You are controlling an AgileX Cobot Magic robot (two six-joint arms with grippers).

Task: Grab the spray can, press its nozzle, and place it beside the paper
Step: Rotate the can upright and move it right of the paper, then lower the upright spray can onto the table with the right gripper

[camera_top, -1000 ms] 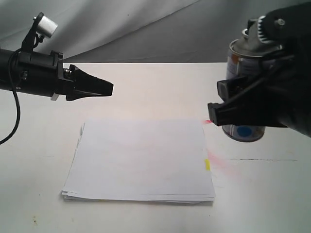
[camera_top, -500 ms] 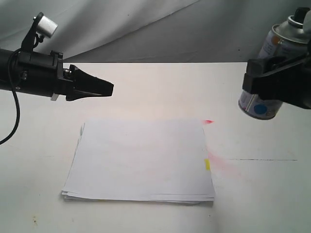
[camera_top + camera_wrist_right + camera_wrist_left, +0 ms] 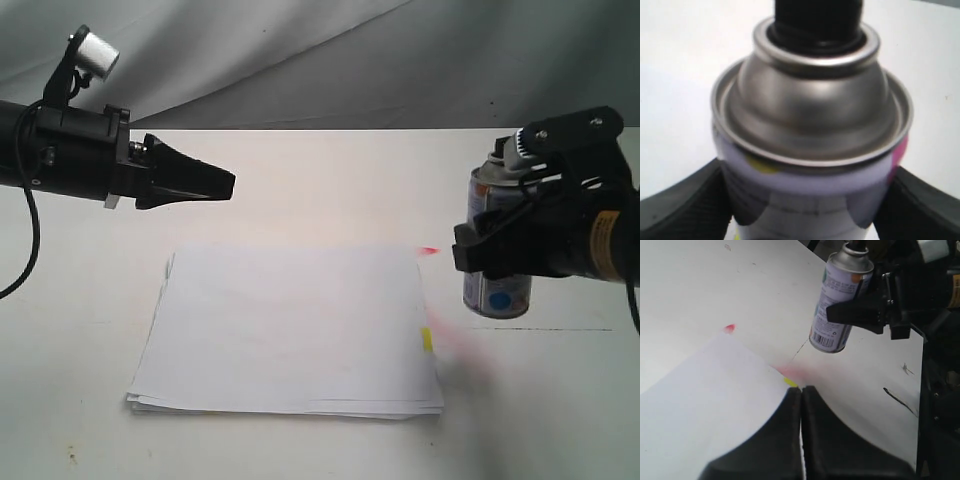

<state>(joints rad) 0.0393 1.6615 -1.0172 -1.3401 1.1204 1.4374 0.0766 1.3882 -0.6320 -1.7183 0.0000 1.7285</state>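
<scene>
The spray can (image 3: 497, 295) is upright just right of the paper (image 3: 290, 330), low over the white table; I cannot tell whether its base touches. My right gripper (image 3: 487, 252) is shut on the can's middle, with a black finger on each side of the label (image 3: 812, 200). The domed silver top (image 3: 810, 100) and black nozzle show above the fingers. From the left wrist the can (image 3: 837, 305) hangs beyond the paper's corner (image 3: 700, 400). My left gripper (image 3: 225, 183) is shut and empty, hovering above the paper's far left; its fingertips (image 3: 801, 390) meet.
A yellow tab (image 3: 427, 340) sits on the paper's right edge. Pink-red spray marks (image 3: 428, 250) lie on the table near it. A thin black line (image 3: 540, 329) runs across the table below the can. Grey cloth (image 3: 300, 60) hangs behind the table.
The right gripper carried the can up and to the right, tilted, then brought it back down and left to upright beside the paper. The left arm has not moved.
</scene>
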